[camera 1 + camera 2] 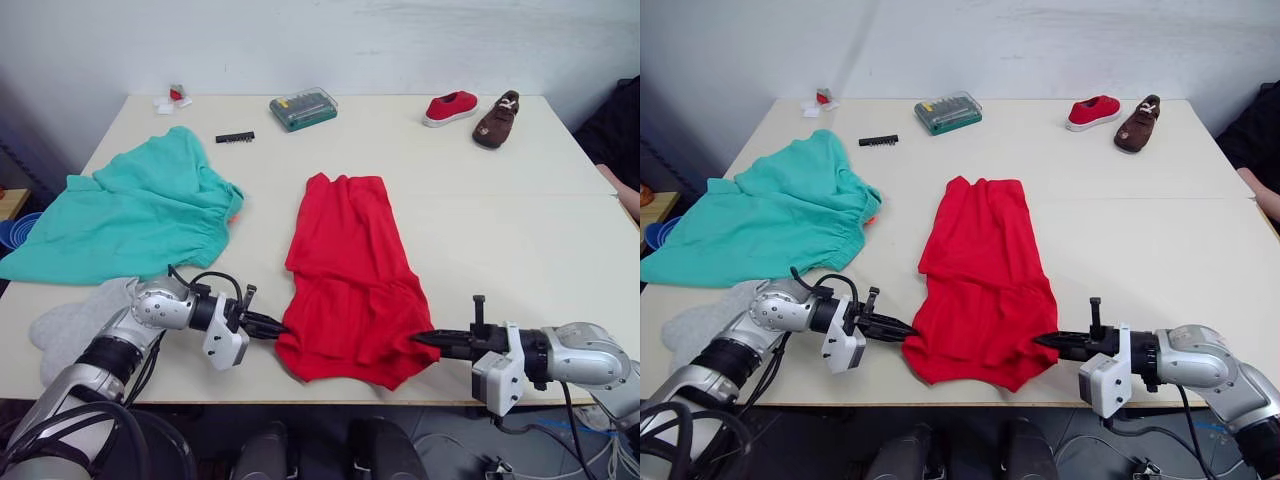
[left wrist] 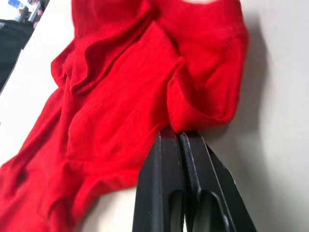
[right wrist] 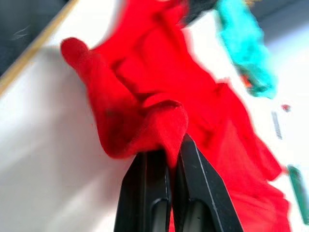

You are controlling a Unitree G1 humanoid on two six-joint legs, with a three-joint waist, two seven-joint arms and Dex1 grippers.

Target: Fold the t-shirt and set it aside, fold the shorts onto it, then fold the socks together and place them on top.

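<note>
A wide cream-white table [image 1: 500, 230] carried a crumpled red t-shirt [image 1: 345, 280] at its centre. Toward ten o'clock lay rumpled teal fabric shorts [image 1: 130, 215], light grey knit socks [image 1: 70, 320] at eight. Along the far edge sat a green plastic bit case [image 1: 303, 108], a black strip [image 1: 235, 137], a red shoe [image 1: 451, 107] and a brown shoe [image 1: 497, 120].

We find no text, label, brand, number or sign that we can read on anything here.
</note>
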